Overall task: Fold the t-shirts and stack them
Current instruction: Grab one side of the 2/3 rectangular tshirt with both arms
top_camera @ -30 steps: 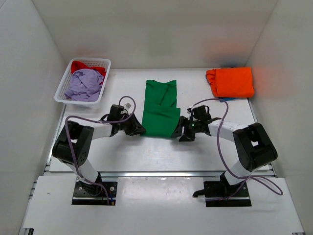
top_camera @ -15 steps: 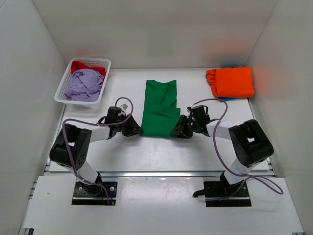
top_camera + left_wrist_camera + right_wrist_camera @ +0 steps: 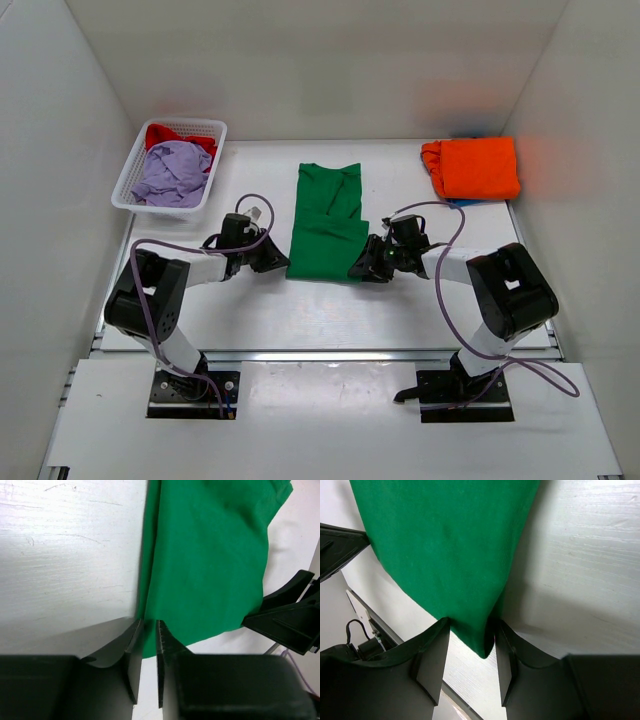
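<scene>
**Green shirt.** The green shirt lies flat at the middle of the surface. It is folded into a long strip, with the collar end away from the arms and the hem end nearest them.

**Left tool.** The left tool sits low on the surface at the near left corner of the green shirt. In the left wrist view the left tool has its fingers drawn close, with only a narrow slit between them. The folded edge of the green shirt runs into that slit, and the fingers are still closing on it.

**Right tool.** The right tool sits low at the near right corner. In the right wrist view the right tool has its fingers on either side of the corner of the green shirt. Cloth fills the gap between them. The gap is wider than on the left, and whether the fingers press the cloth cannot be told.

**Other shirts.**
- The orange shirt lies folded at the far right corner of the surface, well apart from both tools.
- The basket stands at the far left.
- The lavender shirt lies crumpled in the basket.
- The red shirt lies behind the lavender shirt.
</scene>
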`<action>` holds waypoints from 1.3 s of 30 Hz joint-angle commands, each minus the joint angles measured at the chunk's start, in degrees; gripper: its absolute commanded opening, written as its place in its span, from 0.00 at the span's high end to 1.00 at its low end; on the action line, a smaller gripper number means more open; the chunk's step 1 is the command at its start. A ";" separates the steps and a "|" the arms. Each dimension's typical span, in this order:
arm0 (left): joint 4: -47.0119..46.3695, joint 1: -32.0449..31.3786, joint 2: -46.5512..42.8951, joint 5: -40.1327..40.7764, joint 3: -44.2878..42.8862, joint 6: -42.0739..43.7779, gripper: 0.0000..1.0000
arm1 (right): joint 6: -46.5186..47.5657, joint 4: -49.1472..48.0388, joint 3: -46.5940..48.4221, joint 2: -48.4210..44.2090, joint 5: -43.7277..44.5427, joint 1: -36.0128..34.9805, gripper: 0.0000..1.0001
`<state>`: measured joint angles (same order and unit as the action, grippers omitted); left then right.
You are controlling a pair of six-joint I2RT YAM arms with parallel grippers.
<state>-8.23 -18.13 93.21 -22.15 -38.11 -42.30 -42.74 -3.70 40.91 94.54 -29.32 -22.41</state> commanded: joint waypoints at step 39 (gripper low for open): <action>-0.12 -2.96 -6.91 1.59 6.20 -0.06 0.32 | 0.82 -3.06 -1.71 1.96 -0.48 -0.79 0.61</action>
<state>-6.37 -20.45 86.43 -21.30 -32.62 -41.67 -42.48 -6.52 39.99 95.31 -31.20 -22.50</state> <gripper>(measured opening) 0.678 0.389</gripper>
